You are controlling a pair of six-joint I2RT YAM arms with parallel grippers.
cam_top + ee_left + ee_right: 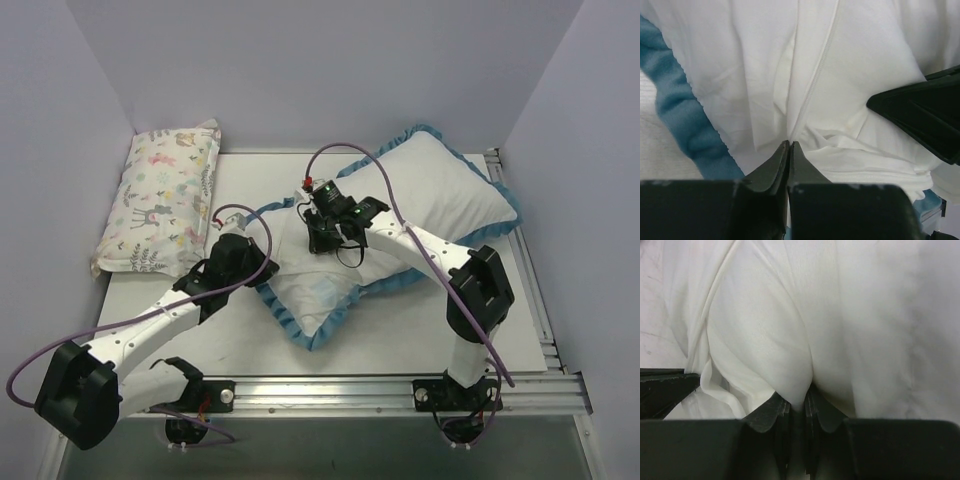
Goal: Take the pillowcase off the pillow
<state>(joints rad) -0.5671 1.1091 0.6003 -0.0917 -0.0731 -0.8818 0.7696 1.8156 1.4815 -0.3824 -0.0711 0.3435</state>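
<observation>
Presently, grasping step: a pillowcase (440, 185) fold is pinched in the right gripper (797, 407). The left gripper (790, 145) is pressed together on cloth at the seam (815, 75) just ahead. Next, the grips are to be pulled apart, judged to free the pillow hidden inside.

Right end effector (323, 241) atop pillowcase (300, 334)

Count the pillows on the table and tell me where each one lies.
2. The animal-print pillow lies at the far left. The large pillow, white, with the blue ruffle of the pillowcase round it, lies centre-right. None seems hidden.
</observation>
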